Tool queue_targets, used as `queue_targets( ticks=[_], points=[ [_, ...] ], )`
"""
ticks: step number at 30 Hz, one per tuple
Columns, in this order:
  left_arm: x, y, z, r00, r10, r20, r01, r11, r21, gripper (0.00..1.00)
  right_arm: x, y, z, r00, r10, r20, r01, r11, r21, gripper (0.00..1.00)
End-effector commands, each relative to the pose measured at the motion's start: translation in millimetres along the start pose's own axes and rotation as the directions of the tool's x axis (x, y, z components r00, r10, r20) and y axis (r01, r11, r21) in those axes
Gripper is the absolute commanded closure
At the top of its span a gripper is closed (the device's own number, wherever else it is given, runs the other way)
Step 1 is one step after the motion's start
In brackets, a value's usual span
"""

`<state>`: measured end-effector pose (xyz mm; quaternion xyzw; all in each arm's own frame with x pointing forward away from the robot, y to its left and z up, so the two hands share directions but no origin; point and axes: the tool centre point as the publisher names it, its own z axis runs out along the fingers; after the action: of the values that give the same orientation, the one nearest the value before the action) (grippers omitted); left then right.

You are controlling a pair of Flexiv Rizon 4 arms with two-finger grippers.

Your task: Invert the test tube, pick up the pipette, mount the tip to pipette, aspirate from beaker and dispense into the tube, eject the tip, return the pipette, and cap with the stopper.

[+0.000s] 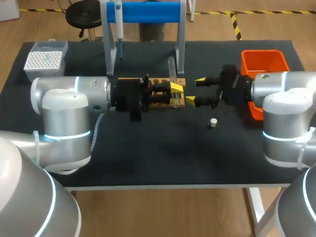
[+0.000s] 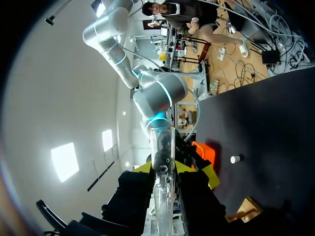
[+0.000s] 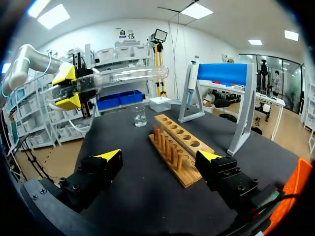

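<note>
Table layout
Wooden tube rack (image 1: 160,81) centre; blue pipette stand (image 1: 148,12) behind it; white tip box (image 1: 45,60) far left; orange plastic bin (image 1: 256,69) right; white stopper (image 1: 213,122) in front.

My left arm (image 1: 74,98) comes in from 9 o'clock, forearm level, and the left gripper (image 1: 176,94) sits near centre, fingers clamped on the tube (image 1: 172,69) from both sides. My right arm (image 1: 281,94) enters from 3 o'clock; the right gripper (image 1: 196,91) faces the left one, fingers spread wide.

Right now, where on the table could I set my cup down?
The wide bare strip of table along its near edge, in front of the stopper. Crowded: the middle, where rack, tube, left gripper and right gripper meet.
</note>
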<state>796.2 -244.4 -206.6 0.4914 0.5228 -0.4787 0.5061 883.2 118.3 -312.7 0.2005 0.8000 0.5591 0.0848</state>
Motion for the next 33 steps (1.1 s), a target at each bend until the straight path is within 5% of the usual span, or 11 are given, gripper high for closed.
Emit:
queue_targets(
  ticks=[1, 14, 33],
  points=[
    [-0.5, -0.3, 0.5, 1.000, 0.001, -0.002, -0.001, 1.000, -0.002, 1.00, -0.8, -5.6, 19.4, 0.999, -0.028, 0.032, 0.028, 1.000, -0.002, 0.00],
    [-0.5, -0.3, 0.5, 1.000, 0.001, -0.002, -0.001, 1.000, -0.002, 1.00, -18.4, -15.1, 49.8, 0.991, -0.097, 0.087, 0.097, 0.995, 0.014, 0.00],
    [-0.5, -0.3, 0.5, 1.000, 0.001, -0.002, -0.001, 1.000, -0.002, 1.00, -23.0, -13.8, 59.2, 0.982, -0.157, 0.104, 0.153, 0.987, 0.043, 0.00]
  ],
)
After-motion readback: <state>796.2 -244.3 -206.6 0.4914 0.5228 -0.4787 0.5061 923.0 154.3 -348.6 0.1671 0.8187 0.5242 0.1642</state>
